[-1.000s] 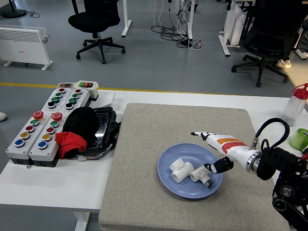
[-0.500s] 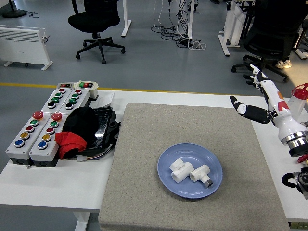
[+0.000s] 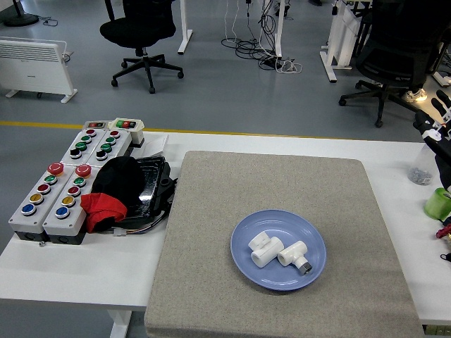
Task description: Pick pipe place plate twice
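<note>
White plastic pipe fittings, two of them, lie side by side in the blue plate [image 3: 243, 264]: one pipe fitting [image 3: 263, 249] on the left, the other pipe fitting [image 3: 294, 255], with a grey metal end, touching its right side. The plate sits on a grey mat [image 3: 211, 211] on the white table [image 3: 77, 271]. The right hand [image 3: 438, 125] shows only partly at the picture's right edge, well apart from the plate, fingers spread and holding nothing.
</note>
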